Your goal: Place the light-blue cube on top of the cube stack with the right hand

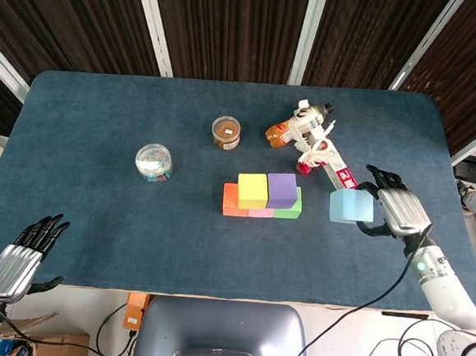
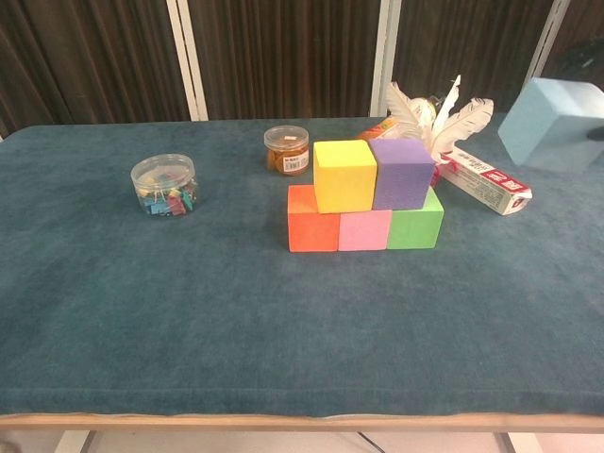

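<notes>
The light-blue cube (image 1: 350, 207) is held in the air by my right hand (image 1: 394, 212), to the right of the cube stack (image 1: 262, 196). In the chest view the light-blue cube (image 2: 552, 124) hangs high at the right edge, well above the table, and the hand is almost out of frame. The stack (image 2: 366, 195) has an orange, a pink and a green cube below, with a yellow and a purple cube on top. My left hand (image 1: 22, 257) hovers off the table's front left corner, fingers spread, holding nothing.
A clear jar of clips (image 1: 153, 161) stands left of the stack. Behind the stack are a brown-lidded jar (image 1: 226, 132), a bottle with white feathers (image 1: 300, 127) and a long red-and-white box (image 1: 335, 171). The dark blue table (image 1: 95, 216) shows its front edge.
</notes>
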